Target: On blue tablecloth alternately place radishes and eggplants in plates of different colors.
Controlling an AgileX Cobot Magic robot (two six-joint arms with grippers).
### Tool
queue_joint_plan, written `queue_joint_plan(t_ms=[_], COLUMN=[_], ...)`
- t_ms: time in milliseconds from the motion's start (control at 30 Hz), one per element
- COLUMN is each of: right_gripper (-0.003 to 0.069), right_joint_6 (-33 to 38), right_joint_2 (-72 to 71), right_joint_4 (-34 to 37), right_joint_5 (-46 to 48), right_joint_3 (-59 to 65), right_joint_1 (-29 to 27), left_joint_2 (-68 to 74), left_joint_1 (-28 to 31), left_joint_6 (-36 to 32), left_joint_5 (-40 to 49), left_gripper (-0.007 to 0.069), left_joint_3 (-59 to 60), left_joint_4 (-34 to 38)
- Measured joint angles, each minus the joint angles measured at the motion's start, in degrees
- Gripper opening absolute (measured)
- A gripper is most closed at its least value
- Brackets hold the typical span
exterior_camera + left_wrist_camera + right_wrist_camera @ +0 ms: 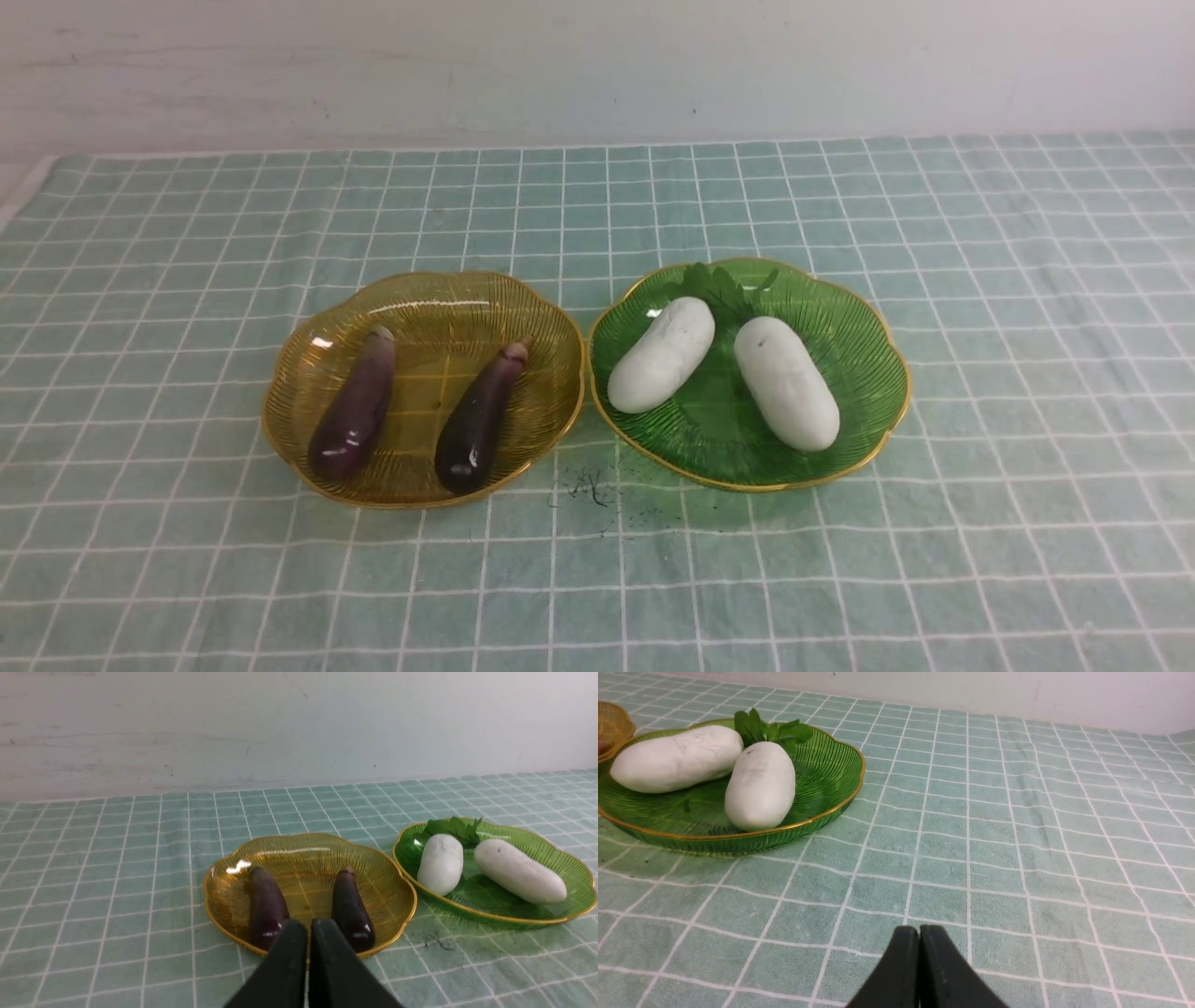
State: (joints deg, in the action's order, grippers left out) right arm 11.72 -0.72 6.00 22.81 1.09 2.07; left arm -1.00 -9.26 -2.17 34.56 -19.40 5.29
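Both eggplants (353, 411) (481, 417) lie in the amber plate (551, 317), centre-left of frame; both radishes (661, 355) (786, 383) in the green plate (864, 317), centre-right; long axes run near-to-far; left gripper (309, 933) and right gripper (919, 938) are pressed together, empty; left sits nearer the eggplants.

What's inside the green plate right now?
Two radishes lie in the green plate, leaves at the far rim. The plate floor around them is visible.

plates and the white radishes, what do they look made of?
The amber plate and green plate: likely translucent plastic, maybe glass; glossy, ribbed, gold rims, cloth grid visible through them. The two radishes: matte, chalky white, slightly dented, so probably foam or soft plastic replicas, though the look leaves that open.
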Motion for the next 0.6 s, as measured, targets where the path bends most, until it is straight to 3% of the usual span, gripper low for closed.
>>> queue_joint_plan(t_ms=[300, 600], right_gripper=[-0.0015, -0.0015], right_joint_6=[0.0, 0.0], right_joint_2=[0.0, 0.0], right_joint_4=[0.0, 0.0], right_joint_5=[-0.1, -0.1], right_joint_3=[0.0, 0.0], right_joint_1=[0.0, 0.0], left_joint_2=[0.0, 0.0], left_joint_1=[0.6, 4.8], left_joint_6=[0.0, 0.1], left_joint_5=[-19.1, -15.0], left_gripper=[-0.0008, -0.0008], left_joint_3=[20.5, 20.9], left_joint_4=[-3.5, -4.2])
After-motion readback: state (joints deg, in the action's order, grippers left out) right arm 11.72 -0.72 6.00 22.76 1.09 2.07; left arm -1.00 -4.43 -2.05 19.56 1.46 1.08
